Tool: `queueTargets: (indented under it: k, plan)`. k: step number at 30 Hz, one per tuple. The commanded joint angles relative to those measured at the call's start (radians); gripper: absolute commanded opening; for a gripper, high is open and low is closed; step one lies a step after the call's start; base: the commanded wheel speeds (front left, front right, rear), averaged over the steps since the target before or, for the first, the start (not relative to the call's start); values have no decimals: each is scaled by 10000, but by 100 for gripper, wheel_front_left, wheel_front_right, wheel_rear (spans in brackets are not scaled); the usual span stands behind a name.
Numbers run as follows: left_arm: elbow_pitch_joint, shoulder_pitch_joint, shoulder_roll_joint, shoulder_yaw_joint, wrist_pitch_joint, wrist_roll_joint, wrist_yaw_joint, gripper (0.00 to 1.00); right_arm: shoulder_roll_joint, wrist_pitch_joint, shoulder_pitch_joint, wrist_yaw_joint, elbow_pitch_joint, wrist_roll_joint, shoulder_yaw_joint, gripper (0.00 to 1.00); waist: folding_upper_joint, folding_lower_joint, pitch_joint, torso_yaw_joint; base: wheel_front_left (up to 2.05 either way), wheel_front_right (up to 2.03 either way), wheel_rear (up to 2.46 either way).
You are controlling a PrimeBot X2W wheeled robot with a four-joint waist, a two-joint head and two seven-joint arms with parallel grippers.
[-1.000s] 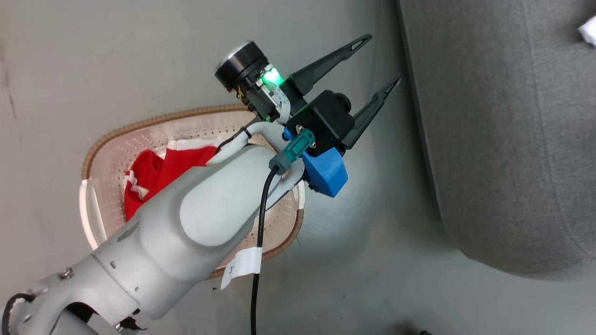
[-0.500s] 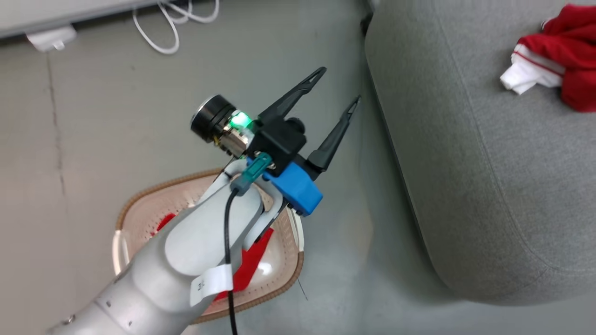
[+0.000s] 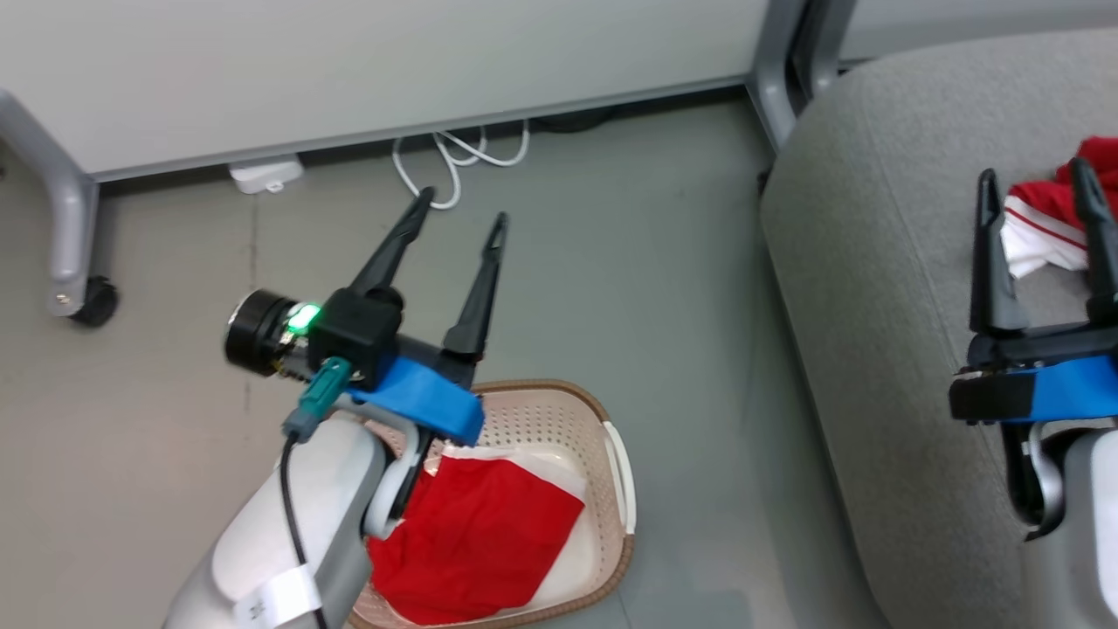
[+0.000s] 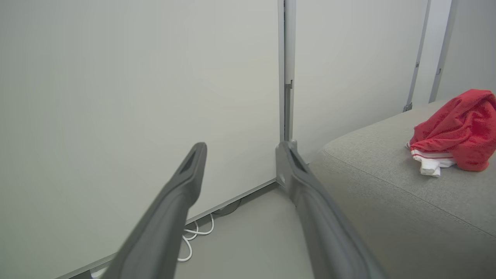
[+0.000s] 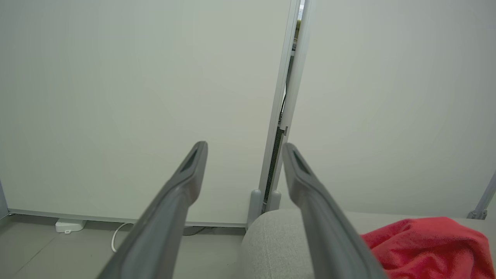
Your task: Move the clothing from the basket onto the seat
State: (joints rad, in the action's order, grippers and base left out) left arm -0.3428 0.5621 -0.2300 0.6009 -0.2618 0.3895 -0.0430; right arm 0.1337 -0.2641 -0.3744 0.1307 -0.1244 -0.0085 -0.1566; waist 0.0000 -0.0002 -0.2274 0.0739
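Left hand (image 3: 463, 205) swung toward wall, spread, empty; right hand (image 3: 1035, 170) spread over seat (image 3: 873, 306); red garment (image 3: 480, 533) in basket (image 3: 541, 418)

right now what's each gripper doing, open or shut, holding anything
Left gripper: open, holding nothing.
Right gripper: open, holding nothing.

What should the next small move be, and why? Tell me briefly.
Probably tilt the left gripper down toward the red garment in the basket. Its jaws stand open and empty above the basket's far rim, pointing away from it, while the other garment already lies on the seat.
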Motion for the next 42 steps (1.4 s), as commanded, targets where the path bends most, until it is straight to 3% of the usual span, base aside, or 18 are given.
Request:
queueTargets:
  k: [1, 8, 17, 42]
  plan:
    - [73, -289, -61, -241, -44, -112, 32, 100, -78, -6, 223, 1, -50, 89, 118, 100, 0, 2, 326, -340, 0, 0, 0]
    - [412, -1718, -78, -1953, -45, -549, 162, 100, -415, -6, 817, 1, -235, 293, 733, 100, 0, 2, 902, -783, 0, 0, 0]
    - [714, -3215, 217, -3476, -45, -1124, 408, 100, -686, -6, 1963, 1, -349, 511, 851, 100, 0, 2, 1555, -1052, 0, 0, 0]
    - [565, -4957, 1329, -5232, -46, -2295, 1222, 100, -840, -7, 3735, 1, -939, 1169, 907, 100, 0, 2, 2168, -1540, 0, 0, 0]
